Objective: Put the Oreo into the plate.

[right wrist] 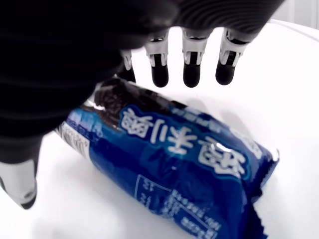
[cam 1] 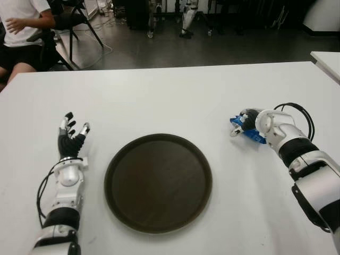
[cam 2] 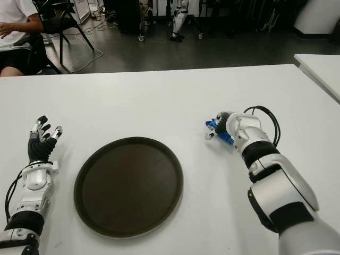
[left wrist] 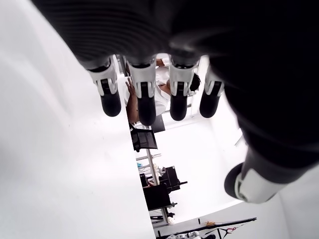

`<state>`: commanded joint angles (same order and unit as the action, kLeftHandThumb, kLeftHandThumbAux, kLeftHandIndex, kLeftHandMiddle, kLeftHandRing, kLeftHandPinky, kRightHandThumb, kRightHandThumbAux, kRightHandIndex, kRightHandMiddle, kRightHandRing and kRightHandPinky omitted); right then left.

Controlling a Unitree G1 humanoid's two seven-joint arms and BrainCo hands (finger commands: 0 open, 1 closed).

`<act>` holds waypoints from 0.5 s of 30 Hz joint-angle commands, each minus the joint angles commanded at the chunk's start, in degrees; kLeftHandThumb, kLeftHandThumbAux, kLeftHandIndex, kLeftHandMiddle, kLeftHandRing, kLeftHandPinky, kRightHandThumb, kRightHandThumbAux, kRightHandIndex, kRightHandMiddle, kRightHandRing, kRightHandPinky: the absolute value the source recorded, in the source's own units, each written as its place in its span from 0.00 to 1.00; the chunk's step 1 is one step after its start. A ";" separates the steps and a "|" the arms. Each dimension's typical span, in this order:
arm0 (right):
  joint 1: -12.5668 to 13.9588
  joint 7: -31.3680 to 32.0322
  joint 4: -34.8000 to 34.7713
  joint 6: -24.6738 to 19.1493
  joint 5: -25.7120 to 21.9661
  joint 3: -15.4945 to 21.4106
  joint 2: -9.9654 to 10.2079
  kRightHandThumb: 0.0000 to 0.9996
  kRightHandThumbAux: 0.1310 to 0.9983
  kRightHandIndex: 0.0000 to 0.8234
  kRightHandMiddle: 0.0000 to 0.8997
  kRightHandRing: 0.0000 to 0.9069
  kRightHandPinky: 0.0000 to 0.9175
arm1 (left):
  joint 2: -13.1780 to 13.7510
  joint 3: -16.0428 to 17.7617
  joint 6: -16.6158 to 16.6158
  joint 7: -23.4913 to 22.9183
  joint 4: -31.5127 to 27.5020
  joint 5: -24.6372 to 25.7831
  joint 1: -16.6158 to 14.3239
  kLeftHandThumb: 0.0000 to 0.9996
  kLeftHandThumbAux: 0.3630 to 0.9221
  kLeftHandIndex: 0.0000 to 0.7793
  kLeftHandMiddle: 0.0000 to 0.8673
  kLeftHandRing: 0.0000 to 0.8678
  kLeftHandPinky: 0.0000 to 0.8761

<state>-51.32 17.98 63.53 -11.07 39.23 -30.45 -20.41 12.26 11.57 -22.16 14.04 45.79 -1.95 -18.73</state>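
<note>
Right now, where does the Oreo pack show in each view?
Left eye view: Oreo pack under the right hand, right of the plate.
Right eye view: same spot, right of the plate, beneath that hand.
Left wrist view: not in it.
Right wrist view: centre, on the table, below open fingers.
Shared landmark: the plate.

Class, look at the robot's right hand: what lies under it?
Under the right hand lies a blue Oreo pack on the white table. Its fingers are spread above it, not closed. The palm covers part of the pack. The plate holds nothing.
</note>
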 joint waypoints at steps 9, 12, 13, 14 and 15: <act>1.31 -0.11 0.82 -0.41 0.32 -0.50 -0.49 0.00 0.47 0.09 0.09 0.08 0.10 | 0.03 -0.20 0.82 0.04 -0.87 -0.26 0.19 0.26 0.52 0.07 0.11 0.08 0.04; 1.51 0.31 0.97 -0.25 0.23 -0.52 -0.78 0.00 0.48 0.10 0.10 0.09 0.10 | -0.05 -0.18 1.12 -0.01 -1.18 -0.20 0.16 0.26 0.51 0.08 0.11 0.08 0.04; 1.58 0.45 0.96 -0.21 0.21 -0.53 -0.87 0.00 0.47 0.10 0.10 0.09 0.09 | -0.06 -0.17 1.20 -0.01 -1.21 -0.18 0.11 0.27 0.51 0.08 0.12 0.09 0.04; 1.68 0.60 0.89 -0.18 0.22 -0.56 -0.99 0.00 0.47 0.10 0.10 0.09 0.09 | -0.07 -0.14 1.27 -0.04 -1.18 -0.13 0.05 0.27 0.51 0.08 0.12 0.09 0.05; 1.74 0.68 0.83 -0.17 0.23 -0.58 -1.06 0.00 0.47 0.09 0.10 0.09 0.09 | -0.08 -0.12 1.32 -0.07 -1.15 -0.09 0.01 0.27 0.52 0.08 0.13 0.10 0.05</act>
<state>-49.58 18.66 64.37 -11.24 39.47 -31.03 -21.47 12.17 11.45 -20.84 13.97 44.64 -2.04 -18.72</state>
